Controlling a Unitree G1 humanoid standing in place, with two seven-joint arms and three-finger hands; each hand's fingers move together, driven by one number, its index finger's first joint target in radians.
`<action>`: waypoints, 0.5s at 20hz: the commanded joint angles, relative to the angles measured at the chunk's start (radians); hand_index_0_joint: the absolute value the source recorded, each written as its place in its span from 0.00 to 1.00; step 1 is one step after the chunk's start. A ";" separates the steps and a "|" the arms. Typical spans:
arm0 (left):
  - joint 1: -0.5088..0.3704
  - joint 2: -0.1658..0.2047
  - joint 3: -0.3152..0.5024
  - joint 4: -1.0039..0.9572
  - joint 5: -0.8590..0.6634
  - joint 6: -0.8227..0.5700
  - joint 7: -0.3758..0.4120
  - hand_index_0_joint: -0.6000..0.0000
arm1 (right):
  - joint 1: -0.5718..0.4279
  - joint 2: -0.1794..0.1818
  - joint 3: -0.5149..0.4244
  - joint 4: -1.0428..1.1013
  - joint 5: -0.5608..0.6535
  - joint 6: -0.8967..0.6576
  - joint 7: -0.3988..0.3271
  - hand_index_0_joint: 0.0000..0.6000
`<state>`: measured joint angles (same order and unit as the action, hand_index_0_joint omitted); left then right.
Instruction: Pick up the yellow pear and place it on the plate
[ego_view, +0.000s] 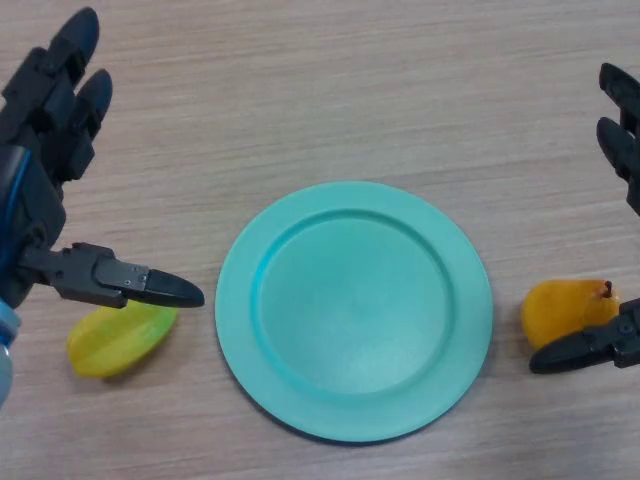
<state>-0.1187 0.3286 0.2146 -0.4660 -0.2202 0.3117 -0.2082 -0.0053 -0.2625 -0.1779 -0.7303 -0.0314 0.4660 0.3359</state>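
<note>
Teal plate (353, 310) sits mid-worktop (330, 90), nothing on it. The yellow-orange pear (566, 312) lies on the wood just off the plate's right rim, stem pointing right, not touching the plate. On the other side, near the left rim, lies a yellow-green starfruit-shaped fruit (120, 340), a distractor, not the target.

Right hand (622, 150) comes in at the right edge, fingers extended above the pear and thumb reaching in below it, so the pear sits in the open span between them. Fingers are spread, nothing gripped; contact with the pear can't be confirmed, the thumb looks just beside its lower edge. Left hand (45, 150) hangs over the left side, fingers straight and spread, thumb stretched out above the starfruit, holding nothing.

Step, as I judge it: pre-grasp on the pear, pick not yet done, task barely begun. Next move calls for the right hand to close its thumb and fingers around the pear's body, lift it off the wood, carry it left over the rim and set it down inside the plate. The rounded fruit could roll if pinched off-centre. Left hand needs to do nothing.
</note>
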 joint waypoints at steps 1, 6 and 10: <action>-0.027 0.035 0.073 -0.054 -0.004 -0.144 0.037 1.00 | -0.017 -0.029 -0.040 -0.050 0.002 -0.150 -0.025 0.00; -0.013 0.034 0.083 -0.087 -0.028 -0.121 0.036 1.00 | -0.013 -0.030 -0.050 -0.062 0.017 -0.124 -0.027 0.00; 0.007 0.029 0.087 -0.109 -0.019 -0.115 0.018 1.00 | 0.013 -0.022 -0.069 -0.034 0.026 -0.156 -0.018 0.00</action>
<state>-0.0859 0.3280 0.2170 -0.5157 -0.2260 0.3119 -0.2083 0.0257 -0.2615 -0.1807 -0.7260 -0.0304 0.4637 0.3361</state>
